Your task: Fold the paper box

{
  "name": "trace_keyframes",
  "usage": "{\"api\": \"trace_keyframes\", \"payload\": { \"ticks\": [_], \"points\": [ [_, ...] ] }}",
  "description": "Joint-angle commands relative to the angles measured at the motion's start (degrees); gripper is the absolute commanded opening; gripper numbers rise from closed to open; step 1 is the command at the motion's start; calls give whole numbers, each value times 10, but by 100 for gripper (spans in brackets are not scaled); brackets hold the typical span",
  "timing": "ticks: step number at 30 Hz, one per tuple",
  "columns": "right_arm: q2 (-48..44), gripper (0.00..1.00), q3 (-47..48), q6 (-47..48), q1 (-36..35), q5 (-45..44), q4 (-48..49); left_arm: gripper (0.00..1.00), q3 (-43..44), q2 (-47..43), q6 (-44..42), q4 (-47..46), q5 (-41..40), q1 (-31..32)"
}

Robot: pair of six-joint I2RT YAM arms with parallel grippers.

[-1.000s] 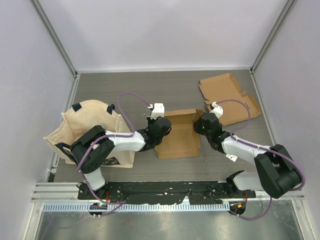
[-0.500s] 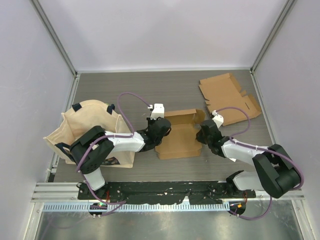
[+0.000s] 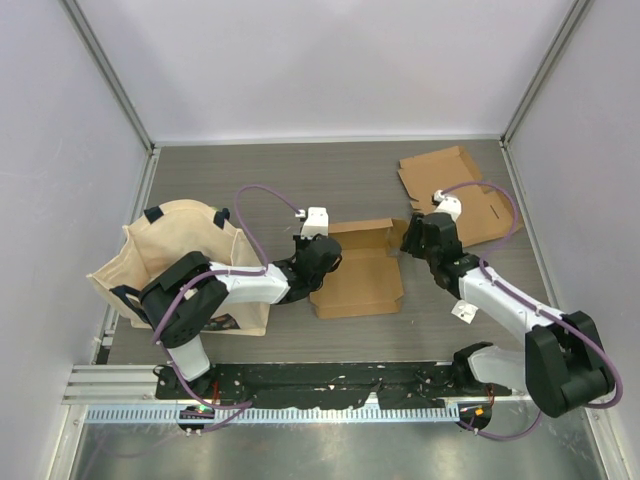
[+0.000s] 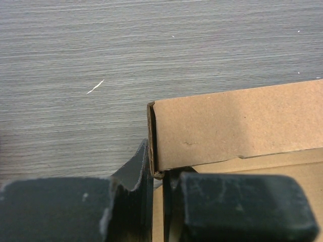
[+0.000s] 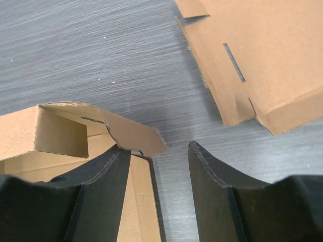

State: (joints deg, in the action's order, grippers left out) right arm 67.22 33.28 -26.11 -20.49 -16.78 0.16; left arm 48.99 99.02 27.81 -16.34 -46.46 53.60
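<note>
The paper box [image 3: 358,282] is a brown cardboard tray lying half folded in the middle of the table, its back wall standing. My left gripper [image 3: 318,256] is at the box's back left corner, shut on the left wall's edge [image 4: 151,136] where it meets the back wall [image 4: 232,126]. My right gripper [image 3: 414,240] stands open at the back right corner. Its left finger touches the loose corner flap [image 5: 128,132], and bare table shows between its fingers [image 5: 207,176].
A second flat cardboard blank [image 3: 455,190] lies at the back right, its slotted edge [image 5: 267,60] just beyond my right gripper. A beige tote bag [image 3: 175,262] lies on the left, next to my left arm. Metal posts frame the table.
My right gripper has opened and moved from the box's right side toward the back right corner. The left gripper has kept its hold and not moved.
</note>
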Motion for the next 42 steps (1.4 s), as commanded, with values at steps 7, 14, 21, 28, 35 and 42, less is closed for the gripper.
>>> {"api": "trace_keyframes", "payload": {
  "ticks": [7, 14, 21, 28, 35, 42],
  "points": [
    [28, 21, 45, 56, -4, 80, 46, 0, -12, -11, -17, 4, -1, 2],
    [5, 1, 73, -23, -32, 44, -49, 0, -7, -5, -15, 4, 2, 2],
    [31, 1, 86, -126, -61, 17, -75, 0, -4, -5, -12, 7, 5, 1],
    [43, 1, 121, -86, -75, -37, -96, 0, -7, -12, -14, 11, 3, 2],
    [41, 1, 104, -87, -76, -11, -75, 3, 6, -22, -6, 45, 15, 2],
    [26, 1, 70, -30, -78, -31, -34, 29, -5, -70, -12, 50, 22, 1]
  ]
}}
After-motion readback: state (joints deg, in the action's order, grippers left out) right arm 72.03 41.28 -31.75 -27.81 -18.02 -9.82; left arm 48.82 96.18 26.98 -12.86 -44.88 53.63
